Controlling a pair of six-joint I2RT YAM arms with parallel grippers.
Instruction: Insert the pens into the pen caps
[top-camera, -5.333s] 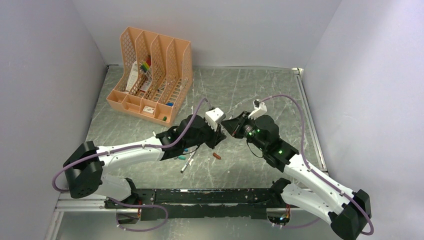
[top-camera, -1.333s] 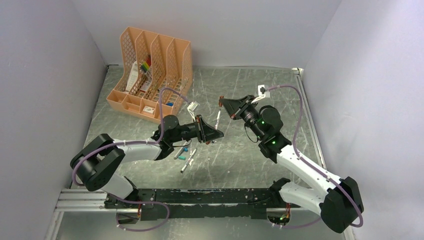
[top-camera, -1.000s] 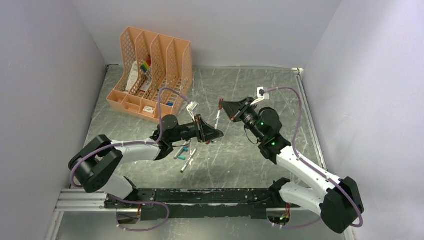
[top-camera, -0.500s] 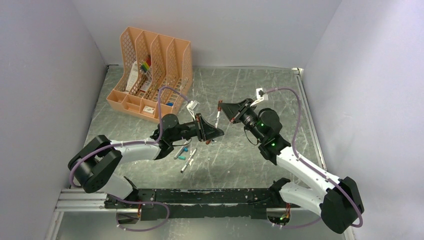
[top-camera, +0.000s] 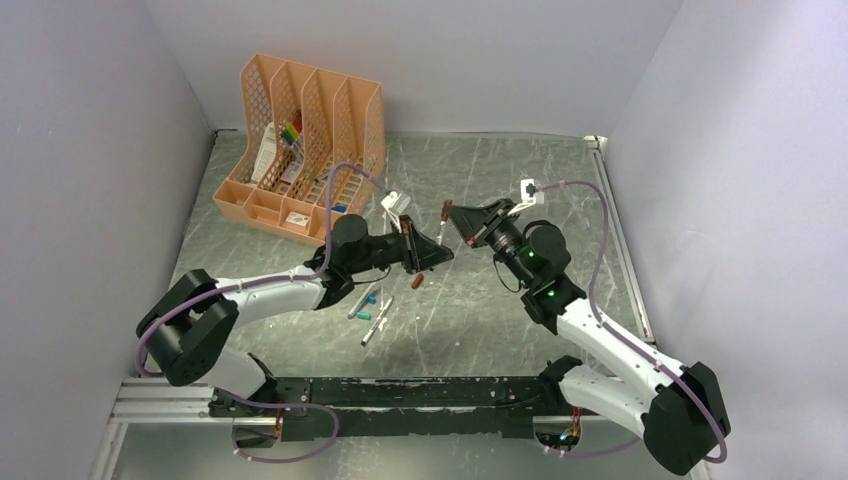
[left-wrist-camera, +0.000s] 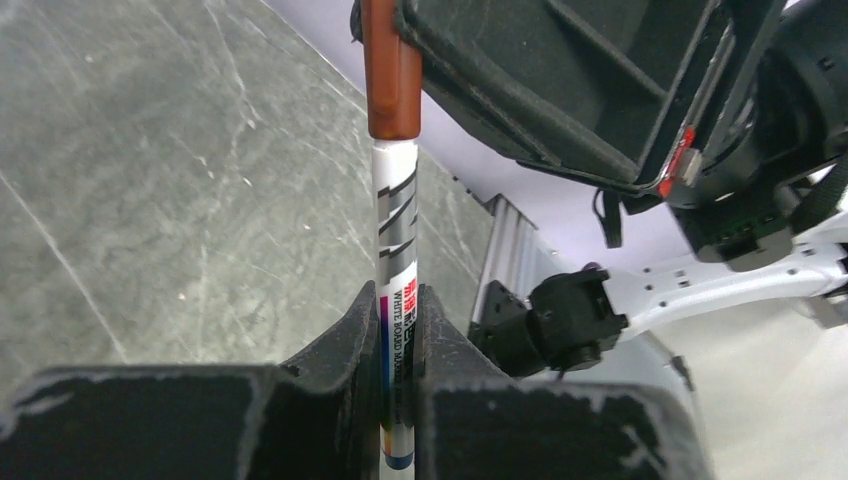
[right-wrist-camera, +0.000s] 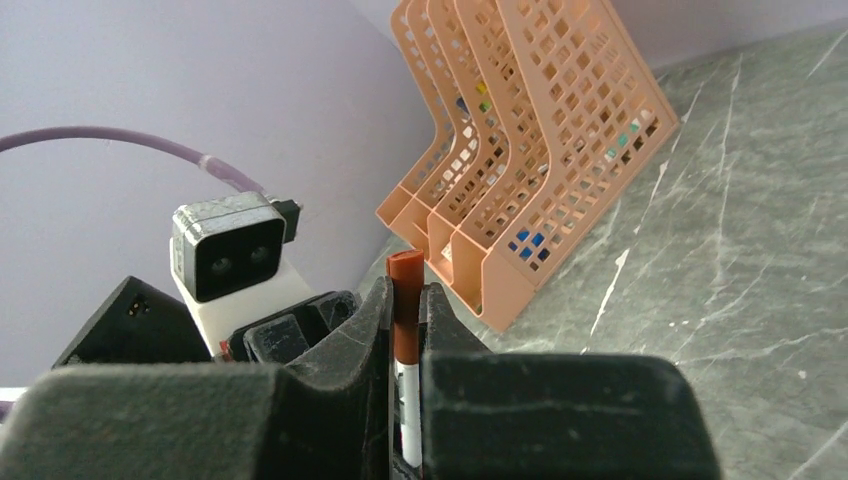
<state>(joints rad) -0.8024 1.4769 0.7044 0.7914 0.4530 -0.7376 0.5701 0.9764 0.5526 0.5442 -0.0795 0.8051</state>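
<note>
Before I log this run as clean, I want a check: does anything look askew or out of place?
Nothing major. The pen in the left end effector runs straight into the cap held by the right end effector. The only untidy spot: loose pens lying at odd angles on the table.

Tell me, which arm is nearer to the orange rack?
Left. The left arm is close by the near right corner of the rack. The right arm is farther right, beyond the pen whose cap its jaws grip.
</note>
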